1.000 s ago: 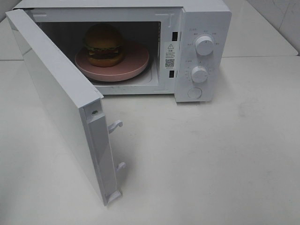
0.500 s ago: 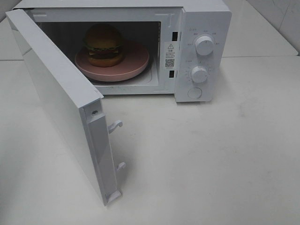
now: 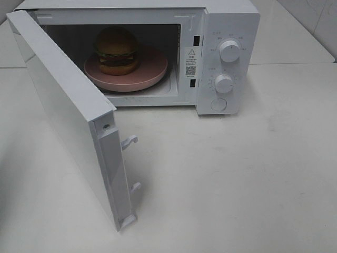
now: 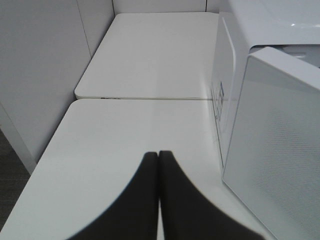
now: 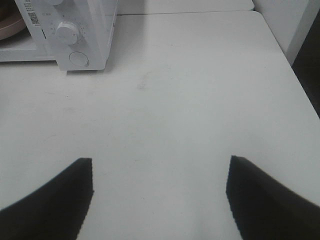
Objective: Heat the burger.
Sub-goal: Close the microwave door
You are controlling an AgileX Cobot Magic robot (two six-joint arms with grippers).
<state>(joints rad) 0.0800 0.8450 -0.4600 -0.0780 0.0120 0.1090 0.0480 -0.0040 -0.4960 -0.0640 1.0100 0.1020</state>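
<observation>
Burger (image 3: pixel 117 48) on pink plate (image 3: pixel 154 71) inside open microwave (image 3: pixel 234 23); sticker (image 3: pixel 190 62) print unreadable. Only wrist views show left jaws together, right jaws apart.

The left gripper (image 4: pixel 159 155) had smooth black fingers (image 4: pixel 145 200) tapering to rounded tips. On the right gripper (image 5: pixel 160 162) the fingers (image 5: pixel 50 210) were equally black, tapering to rounded tips.

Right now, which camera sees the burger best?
The high camera: the burger sits in full view on the pink plate inside the open microwave. The left wrist camera shows only the microwave's door and side; the right wrist camera catches just the plate's edge, no burger.
</observation>
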